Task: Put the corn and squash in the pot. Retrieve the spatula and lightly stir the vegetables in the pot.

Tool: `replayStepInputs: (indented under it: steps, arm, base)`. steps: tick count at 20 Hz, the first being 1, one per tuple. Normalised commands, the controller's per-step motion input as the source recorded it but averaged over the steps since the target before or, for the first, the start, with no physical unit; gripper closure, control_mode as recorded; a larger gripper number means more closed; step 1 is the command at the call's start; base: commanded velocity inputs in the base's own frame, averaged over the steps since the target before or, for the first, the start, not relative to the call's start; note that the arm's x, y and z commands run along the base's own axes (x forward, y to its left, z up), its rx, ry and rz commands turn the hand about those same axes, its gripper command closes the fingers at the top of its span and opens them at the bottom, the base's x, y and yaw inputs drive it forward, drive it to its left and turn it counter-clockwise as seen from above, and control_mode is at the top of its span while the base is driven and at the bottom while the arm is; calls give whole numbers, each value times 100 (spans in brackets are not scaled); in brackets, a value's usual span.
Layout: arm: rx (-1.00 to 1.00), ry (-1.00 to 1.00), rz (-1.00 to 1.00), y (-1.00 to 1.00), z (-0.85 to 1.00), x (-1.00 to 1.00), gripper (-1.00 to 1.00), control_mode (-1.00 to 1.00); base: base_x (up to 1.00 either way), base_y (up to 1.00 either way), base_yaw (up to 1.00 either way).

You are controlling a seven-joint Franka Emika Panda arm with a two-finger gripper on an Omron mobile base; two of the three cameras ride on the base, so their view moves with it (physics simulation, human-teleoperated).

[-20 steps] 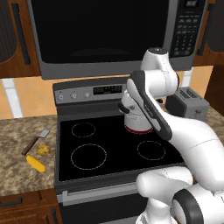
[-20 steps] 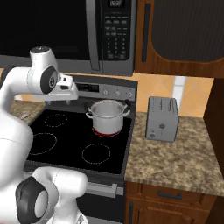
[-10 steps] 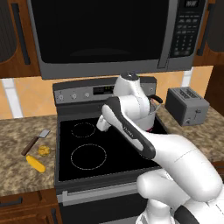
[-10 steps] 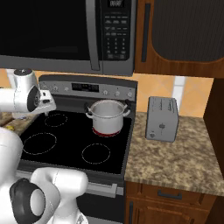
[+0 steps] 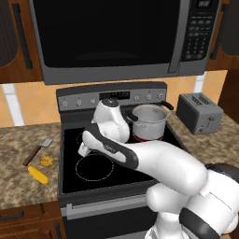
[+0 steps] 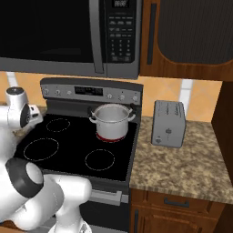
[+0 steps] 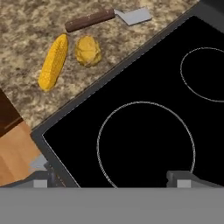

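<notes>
Gripper: the gripper [image 7: 113, 177] hangs over the black cooktop, above the front left burner ring; its two dark fingertips [image 7: 42, 174] stand wide apart with nothing between them, so the jaws are parted and empty. In the left base view the hand [image 5: 84, 149] sits low over the left side of the stove.
Arm: the white arm [image 5: 154, 161] reaches from the lower right of the left base view across the cooktop toward its left edge.
Cooktop: the black glass cooktop [image 5: 105, 175] carries white burner rings; the front left ring [image 7: 145, 146] lies directly under the hand.
Corn: the corn [image 7: 53, 61] lies flat on the speckled counter [image 5: 18, 189] left of the stove, near the front; also seen at [image 5: 38, 174].
Squash: the squash [image 7: 88, 50] sits just beside the corn on the same counter, between the corn and the spatula; also at [image 5: 46, 161].
Spatula: the spatula [image 7: 107, 18] lies flat on the counter beyond the squash, brown handle and grey blade in line; also at [image 5: 37, 151].
Pot: the pot [image 6: 112, 121] stands upright on the rear right burner, red band at its base, well apart from the vegetables; also at [image 5: 149, 122].
Toaster: a grey toaster [image 6: 169, 123] stands on the counter right of the stove.
Microwave: a dark microwave [image 5: 116, 37] hangs above the stove.
</notes>
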Motion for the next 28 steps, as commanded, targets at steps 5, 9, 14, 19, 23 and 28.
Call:
replayStepInputs:
  steps: [5, 9, 14, 19, 23, 28]
  arm:
    - [-8, 13, -8, 100, -11, 40, -100, -100]
    - [-12, 14, -11, 100, -21, 5, -100, -100]
    - [-15, 14, 0, 100, -59, -1, -100, -100]
    - [-3, 8, 0, 93, -24, 14, -100, -100]
    - [-4, 11, -5, 90, -59, 33, -100, -100]
    - [-12, 7, -17, 48, -36, 73, -100, -100]
  base:
    - [0, 0, 0]
    - [0, 0, 0]
    - [0, 0, 0]
    - [0, 0, 0]
    - [0, 0, 0]
    - [0, 0, 0]
